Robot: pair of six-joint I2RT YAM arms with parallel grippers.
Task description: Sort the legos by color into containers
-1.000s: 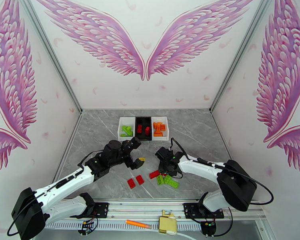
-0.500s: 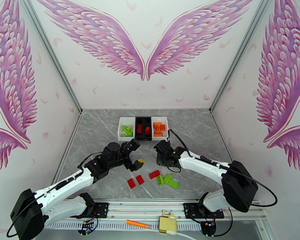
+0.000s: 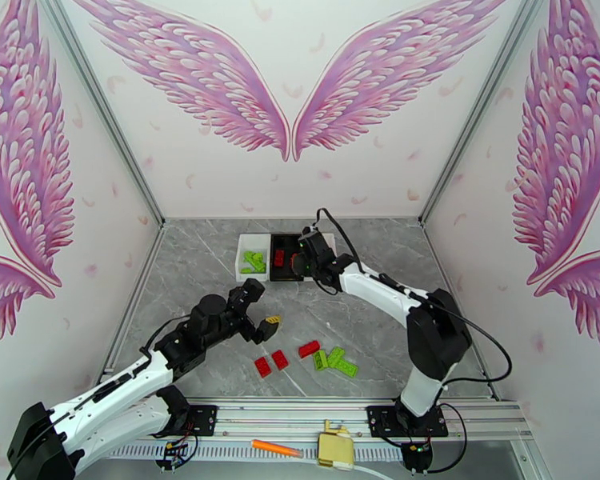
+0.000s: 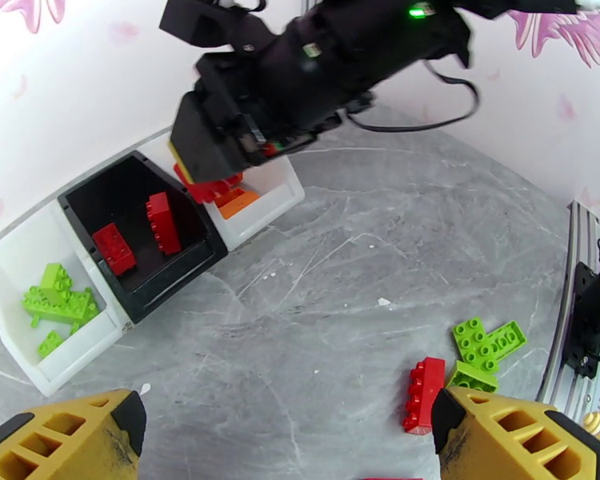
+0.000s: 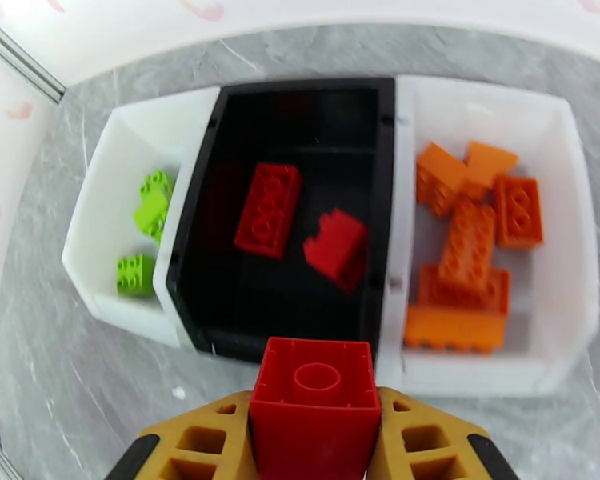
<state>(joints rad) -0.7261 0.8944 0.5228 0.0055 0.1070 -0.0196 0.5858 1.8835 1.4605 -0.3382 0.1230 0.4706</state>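
Grey veined marble tabletop (image 3: 396,266) lies broadly bare around three butted trays (image 3: 240,270), the right gripper (image 5: 314,438) pinching a hollow-bottomed red brick (image 5: 314,386) above the black tray (image 5: 220,339) at its near rim, the left gripper (image 4: 288,434) gaping empty near loose legos (image 3: 308,358).

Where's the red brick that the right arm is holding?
In the right wrist view the red brick is gripped between the right arm's fingers, by the near rim of the black tray, close to the white tray holding orange bricks.
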